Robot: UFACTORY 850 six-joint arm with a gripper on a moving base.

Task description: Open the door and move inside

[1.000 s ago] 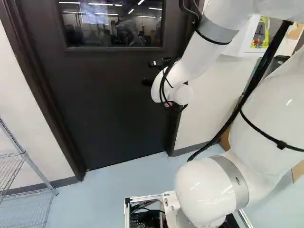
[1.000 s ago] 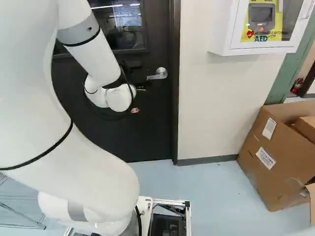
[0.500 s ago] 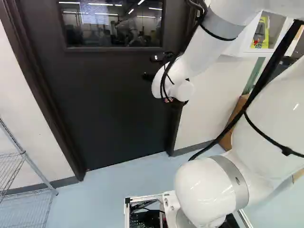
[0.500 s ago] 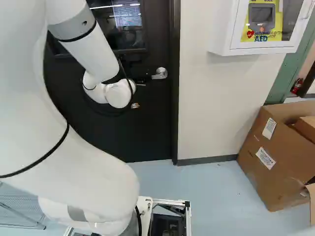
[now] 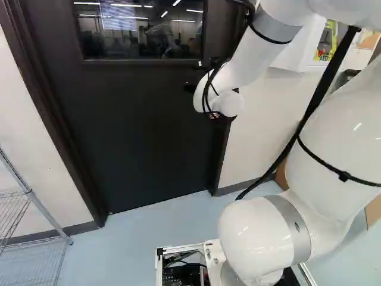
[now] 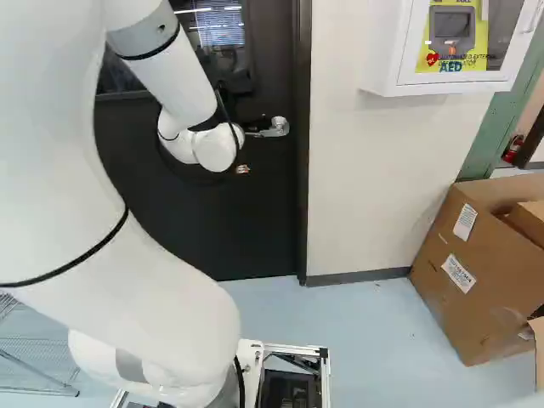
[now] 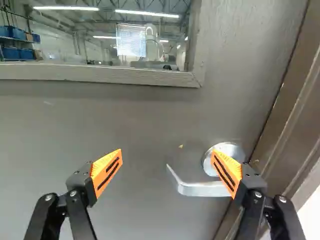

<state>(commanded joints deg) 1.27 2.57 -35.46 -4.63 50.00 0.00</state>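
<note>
Dark door [image 5: 137, 131], shut; silver lever handle [image 7: 200, 189] at its right side. Tool [image 7: 167, 151] open, near the handle. Unlatching, opening and entering remain.

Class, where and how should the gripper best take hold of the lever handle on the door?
Probably on the straight bar of the lever handle, clear of its round plate, coming straight toward the door, one finger above and one below: the bar runs sideways, long and narrow. The open gripper has its fingers side by side, so a turn first seems wise.
</note>
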